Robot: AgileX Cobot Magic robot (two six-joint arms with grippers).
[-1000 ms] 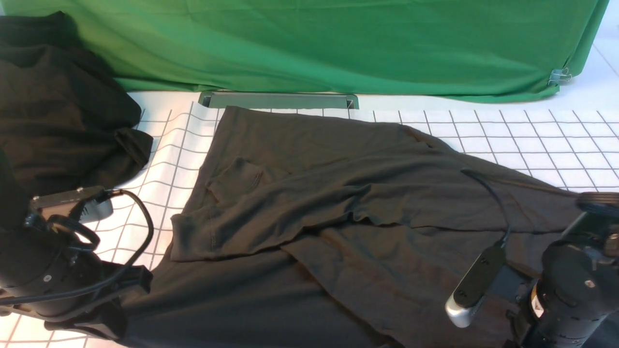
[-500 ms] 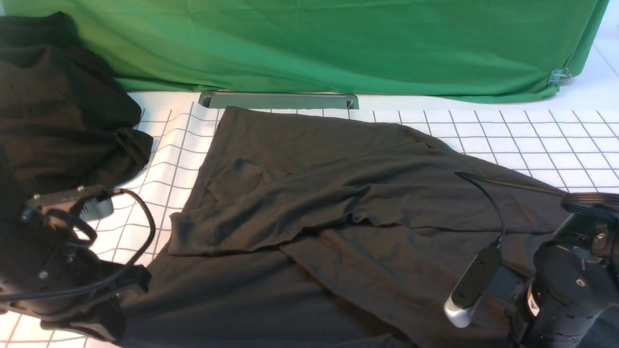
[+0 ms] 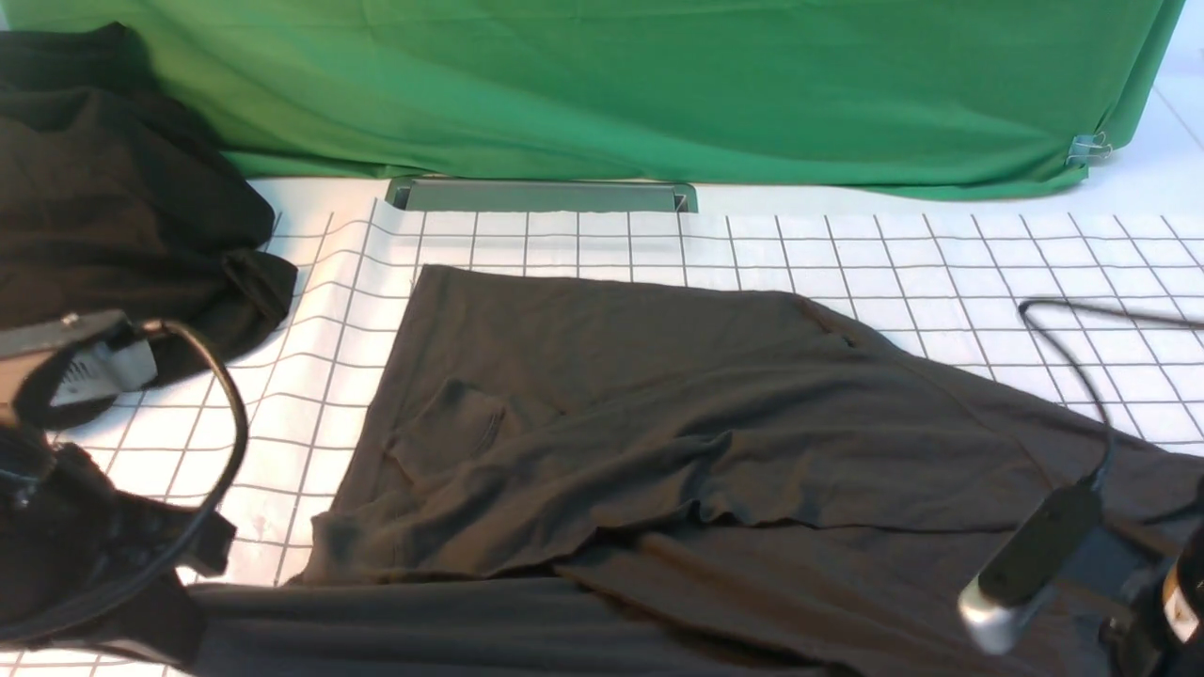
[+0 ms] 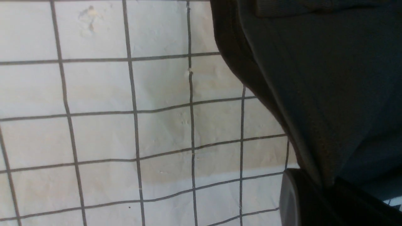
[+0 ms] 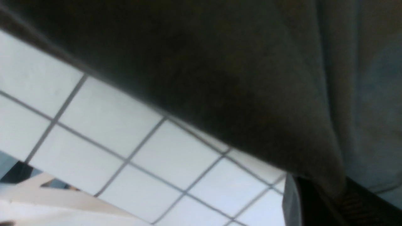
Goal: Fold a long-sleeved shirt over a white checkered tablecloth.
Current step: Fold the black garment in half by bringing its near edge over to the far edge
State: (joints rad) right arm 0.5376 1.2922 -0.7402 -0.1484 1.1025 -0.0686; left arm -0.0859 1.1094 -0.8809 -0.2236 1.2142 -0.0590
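Both grippers clamp the dark shirt (image 3: 583, 376) on the checkered tablecloth (image 3: 941, 244), seemingly dragging it nearer; folding calls for a lift next.
Front view: the shirt's far edge and only the left grip; left wrist: left gripper (image 4: 328, 191) pinching an edge; right wrist: right gripper (image 5: 333, 194) gripping bunched cloth.

Beyond both grippers, a green cloth (image 3: 658, 89) hangs across the background, clipped near its right end. A pale surface (image 3: 1171, 141) shows beside it, far ahead of the right gripper, under bright, slightly uneven light.
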